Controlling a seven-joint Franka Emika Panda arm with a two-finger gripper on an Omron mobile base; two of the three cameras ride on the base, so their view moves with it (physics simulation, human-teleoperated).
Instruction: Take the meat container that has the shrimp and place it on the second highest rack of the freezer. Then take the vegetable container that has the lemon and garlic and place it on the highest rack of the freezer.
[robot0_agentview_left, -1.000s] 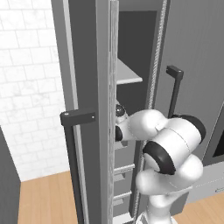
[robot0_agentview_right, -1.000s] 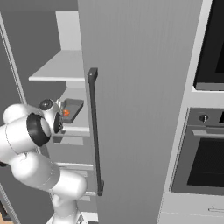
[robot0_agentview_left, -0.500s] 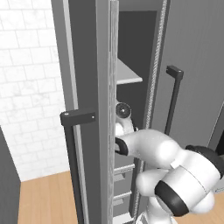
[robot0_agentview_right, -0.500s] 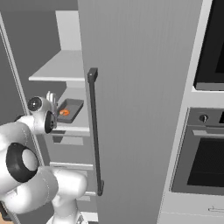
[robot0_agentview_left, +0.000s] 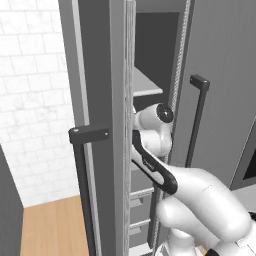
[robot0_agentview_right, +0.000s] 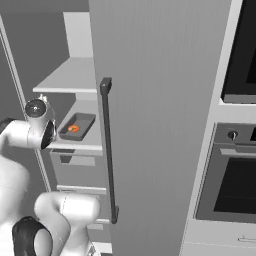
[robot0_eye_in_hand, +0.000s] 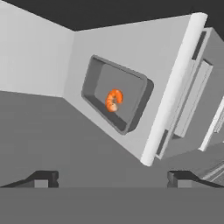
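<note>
pulled my gripper (robot0_eye_in_hand: 112, 177) back, jaws wide and empty; ahead, grey shrimp tray (robot0_eye_in_hand: 117, 99) sits released on the lower pale shelf (robot0_eye_in_hand: 153, 61).

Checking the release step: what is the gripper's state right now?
Gripper: open, holding nothing; the meat container with the shrimp sits apart on the freezer rack.

Grey meat container (robot0_agentview_right: 77, 126) – curled orange shrimp (robot0_agentview_right: 74, 128) inside – flat on the freezer's (robot0_agentview_right: 150, 100) lower shelf (robot0_agentview_right: 85, 145)
</note>
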